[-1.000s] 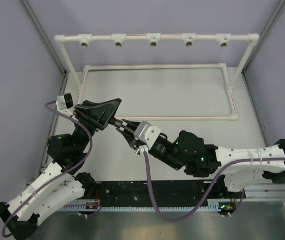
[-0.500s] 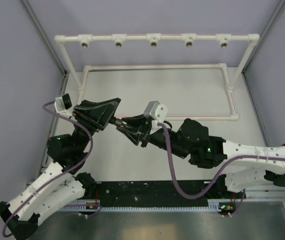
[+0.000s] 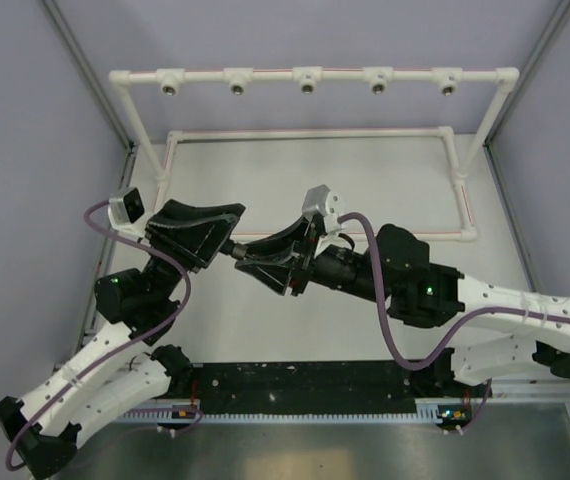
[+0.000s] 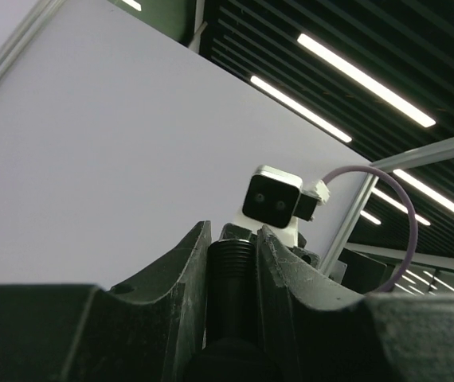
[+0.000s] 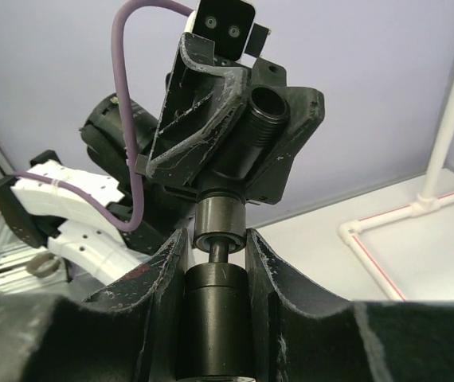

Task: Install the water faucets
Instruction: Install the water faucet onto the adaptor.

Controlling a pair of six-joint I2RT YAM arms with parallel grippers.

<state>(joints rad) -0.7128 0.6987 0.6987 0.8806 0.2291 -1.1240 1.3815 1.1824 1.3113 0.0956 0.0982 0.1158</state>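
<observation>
We judge the task barely begun: all sockets (image 3: 307, 86) on the pipe frame (image 3: 270, 74) at the far edge of the worktop (image 3: 365, 185) look empty. The left tool (image 4: 231, 237) and the right tool (image 5: 215, 247) both pinch the black faucet (image 5: 215, 309) in the air, over the left half.

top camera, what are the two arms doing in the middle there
They meet nose to nose above the table with small black faucet parts between them. The left claw is shut on a threaded faucet piece. The right claw grips a stubby black cylinder, and a thin stem joins the two. The white pipe frame at the back has no faucet fitted.
</observation>
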